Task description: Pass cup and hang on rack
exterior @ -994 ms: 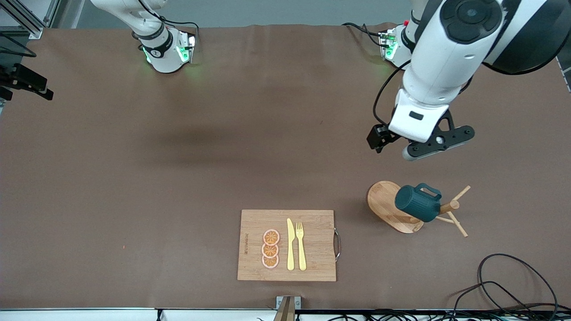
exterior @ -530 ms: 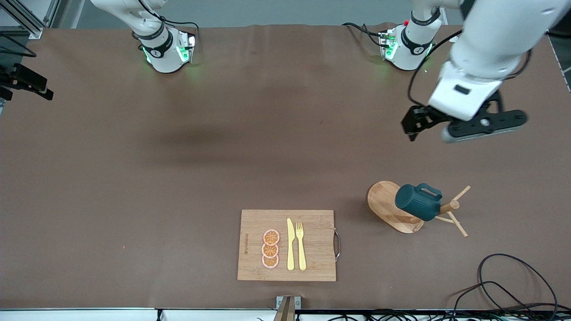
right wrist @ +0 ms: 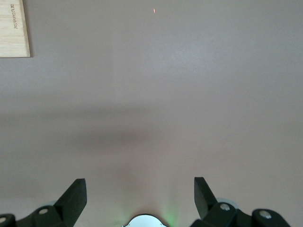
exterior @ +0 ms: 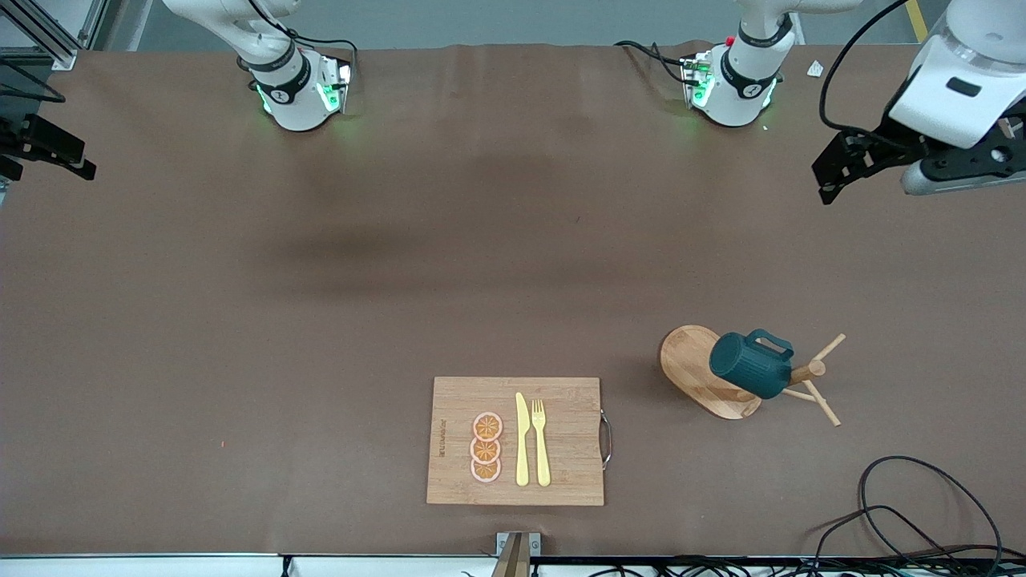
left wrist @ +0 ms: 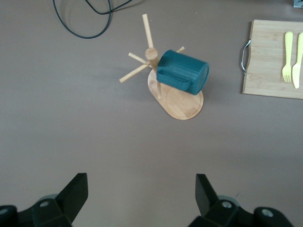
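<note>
Front view. The cup [exterior: 750, 365] is hanging on the rack [exterior: 701, 370], mouth tipped away from the post, handle looped over a peg. The rack is standing on the brown worktop [exterior: 321, 320] toward the left arm's end, its oval base flat, thin pegs splaying out from the post. A wooden cutting board [exterior: 561, 481] is lying nearer to the front camera than the rack, toward the middle of the worktop; on it are resting three orange slices [exterior: 486, 447], a yellow knife [exterior: 522, 439] and a yellow fork [exterior: 541, 441]. A black cable [exterior: 922, 513] is curling on the worktop near the front edge at the left arm's end. The left claw [exterior: 954, 168] is hovering up in the air over the edge of the worktop at the left arm's end, well apart from the rack, holding nothing. Only the right arm's base is showing here; its claw is out of this view.

Left wrist view. The left claw [left wrist: 142, 196] is standing wide, empty, fingertips [left wrist: 75, 189] well apart over bare worktop. The cup [left wrist: 182, 72] is sitting on the rack [left wrist: 177, 99], apart from the claw. The board's handle end [left wrist: 265, 56] is showing at one corner.

Right wrist view. The right claw [right wrist: 139, 194] is standing wide and empty over bare worktop, the arm waiting. A corner of the cutting board [right wrist: 13, 28] is showing.
</note>
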